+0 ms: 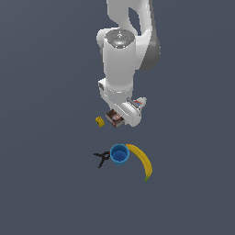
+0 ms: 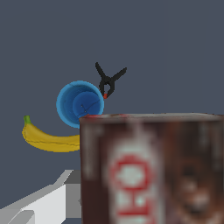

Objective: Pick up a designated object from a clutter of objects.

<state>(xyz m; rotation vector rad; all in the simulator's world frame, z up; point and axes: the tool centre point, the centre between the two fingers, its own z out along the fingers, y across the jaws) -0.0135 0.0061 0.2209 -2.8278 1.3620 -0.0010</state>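
Note:
The dark brown box with a red and white label (image 1: 113,118) lies just under my hand in the exterior view, half hidden by it. In the wrist view the box (image 2: 153,175) is very close and blurred, and fills much of the picture. My gripper (image 1: 123,115) is right at the box. Only one pale finger (image 2: 39,201) shows, beside the box's edge; the other is hidden, and I cannot tell whether the jaws are closed on the box. The tiny yellow block (image 1: 99,121) sits just beside the box, on the exterior view's left.
A blue cup (image 1: 119,154) stands nearer the front, with a black clamp (image 1: 102,158) on the exterior view's left of it and a yellow banana (image 1: 142,160) on the right of it. A white bottle (image 1: 139,103) lies behind my hand. Cup (image 2: 80,103), clamp (image 2: 108,81) and banana (image 2: 50,139) also show in the wrist view.

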